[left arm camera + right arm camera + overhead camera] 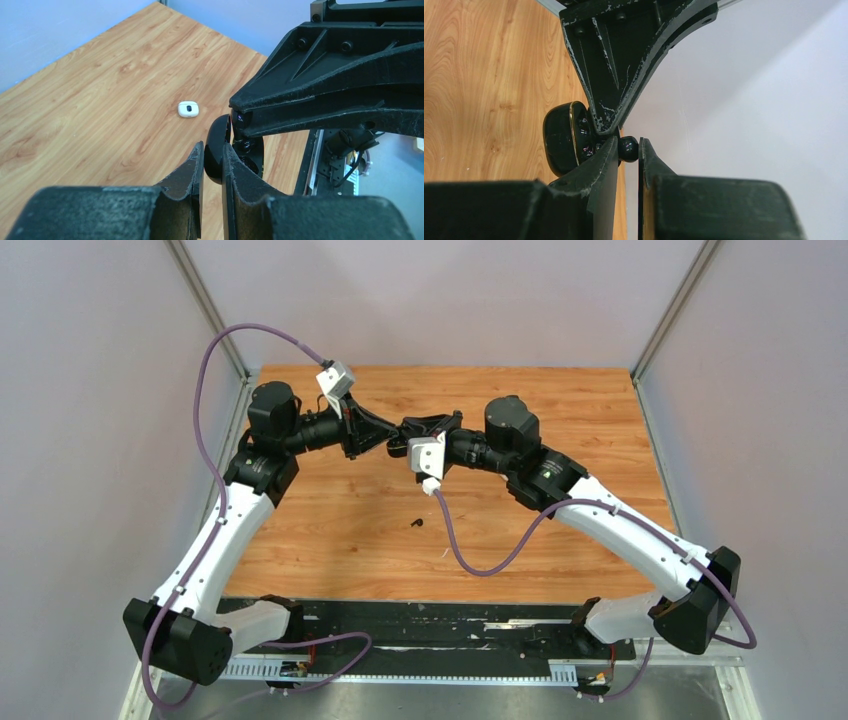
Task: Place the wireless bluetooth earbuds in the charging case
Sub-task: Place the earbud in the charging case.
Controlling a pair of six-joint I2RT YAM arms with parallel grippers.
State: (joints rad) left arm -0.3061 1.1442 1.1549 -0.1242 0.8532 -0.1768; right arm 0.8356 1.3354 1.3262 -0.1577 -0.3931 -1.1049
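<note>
pale lilac walls (90, 390) enclose a wood-grain table (350, 530); slanted metal posts (204, 300) rise from its far corners.

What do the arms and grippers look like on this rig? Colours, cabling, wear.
Left arm and right arm: white shells, black joint housings. A purple cable loops along each to a white wrist camera block. Left gripper and right gripper: black, tapered fingers, edges scuffed pale.

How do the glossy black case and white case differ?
The glossy black case is clamped in the left gripper, airborne; the small white case lies on the wooden table. The right gripper holds a black earbud at the black case; nothing touches the white one. Both are rounded.
</note>
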